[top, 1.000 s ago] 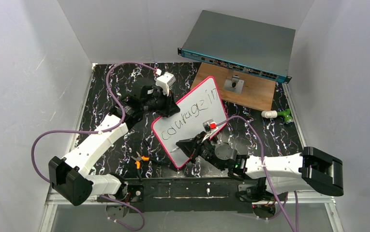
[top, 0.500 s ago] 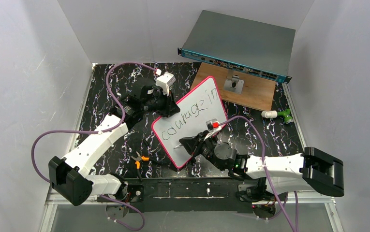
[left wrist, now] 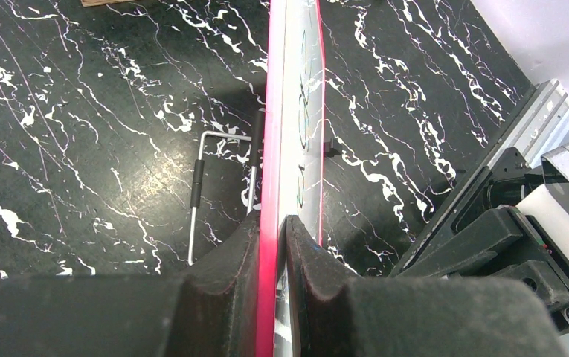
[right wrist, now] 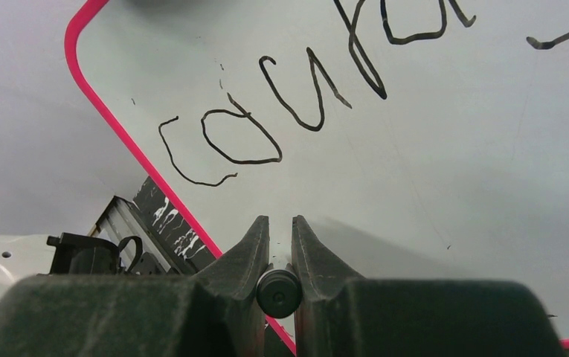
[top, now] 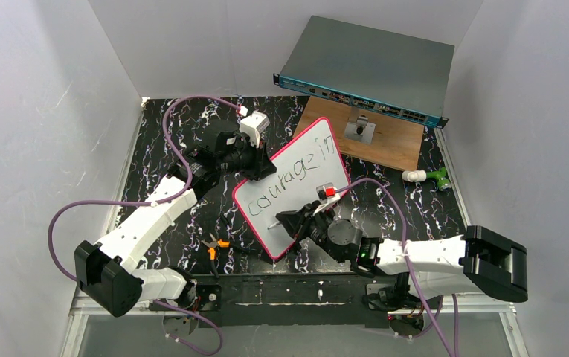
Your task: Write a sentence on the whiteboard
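Near the grey-teal metal switch box (top: 374,63), my left claw (left wrist: 272,227) clenches the edge of the pink-framed white whiteboard (top: 296,193). My right claw (right wrist: 280,227) grasps a black marker (right wrist: 279,293) by the black handwritten sentence (top: 292,177).

You've got the whiteboard (top: 300,197) held up slantwise over mid-desk (top: 155,156). Your left claw (top: 260,169) is pinching its left edge and your right claw (top: 281,221) is over its near end, the marker (right wrist: 279,292) nipped between the fingers, just in front of the writing (top: 296,172). Behind it to the right sits the plank (top: 389,145) with a small bracket (top: 359,130) on it, and the switch box (top: 370,71) rests on the plank's far edge. Pliers (top: 214,245) lie left of the whiteboard's near corner, a hex key (left wrist: 195,197) just beside its left edge, and a small tool (top: 426,176) well off to the right.
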